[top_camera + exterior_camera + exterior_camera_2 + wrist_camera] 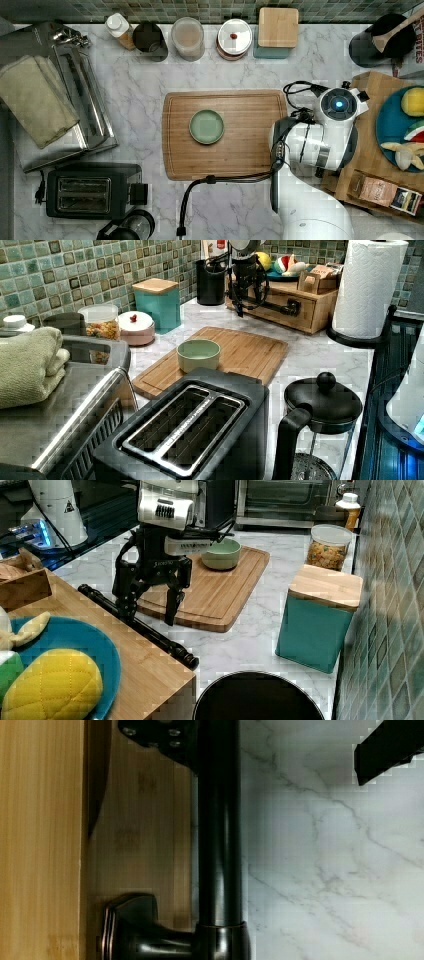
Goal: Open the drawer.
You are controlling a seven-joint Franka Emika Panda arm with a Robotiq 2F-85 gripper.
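Observation:
The drawer [150, 657] sits in a light-wood box [372, 85] on the marble counter, and its front looks flush with the box. Its long black bar handle [165, 642] runs along the front; the wrist view shows the handle [220, 845] close up against the drawer front [140, 830]. My gripper [148, 616] hangs over the handle, open. One finger [171, 611] is on the counter side and the other [126, 609] on the drawer side, neither pressing the bar. In the left view my gripper [241, 310] is at the handle's [280, 306] left end.
A bamboo cutting board [250, 150] with a green bowl [206, 126] lies just beside the drawer. A blue plate [75, 640] of toy fruit rests on the box. A teal canister [315, 620], jars, a toaster [85, 192] and a paper towel roll [367, 285] stand around.

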